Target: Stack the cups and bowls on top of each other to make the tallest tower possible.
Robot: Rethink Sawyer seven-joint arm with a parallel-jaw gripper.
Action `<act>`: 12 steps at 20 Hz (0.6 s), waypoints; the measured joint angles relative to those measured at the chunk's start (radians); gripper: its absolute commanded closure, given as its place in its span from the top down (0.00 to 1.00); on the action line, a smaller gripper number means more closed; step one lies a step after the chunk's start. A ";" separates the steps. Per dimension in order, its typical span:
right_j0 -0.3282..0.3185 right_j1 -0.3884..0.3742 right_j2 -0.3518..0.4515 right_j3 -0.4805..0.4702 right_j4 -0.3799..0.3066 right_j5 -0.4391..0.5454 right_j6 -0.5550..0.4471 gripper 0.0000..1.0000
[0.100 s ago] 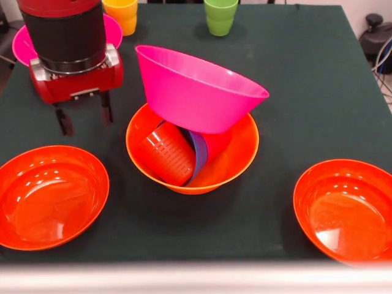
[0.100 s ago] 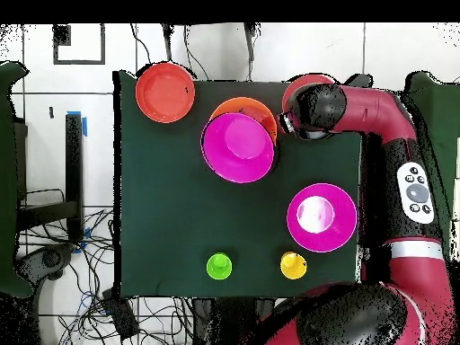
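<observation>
Gripper (image 1: 85,119) hung with jaws spread, clasping nothing. Just beside the jaws: pink bowl (image 1: 199,89) perched tilted on the large orange bowl (image 1: 236,164), mouth canted up and away from the jaws. Red cup (image 1: 164,153) lay toppled inside, long axis near horizontal, base toward the camera, against the blue bowl (image 1: 198,152). Judged light, stiff, glossy, slippery. Best hold: pinch across the rim wall.
</observation>
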 measured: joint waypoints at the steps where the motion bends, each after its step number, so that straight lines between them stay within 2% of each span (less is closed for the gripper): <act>1: 0.000 -0.006 0.000 0.005 0.000 0.004 -0.002 1.00; 12: 0.033 -0.082 0.000 0.091 0.033 0.013 -0.002 1.00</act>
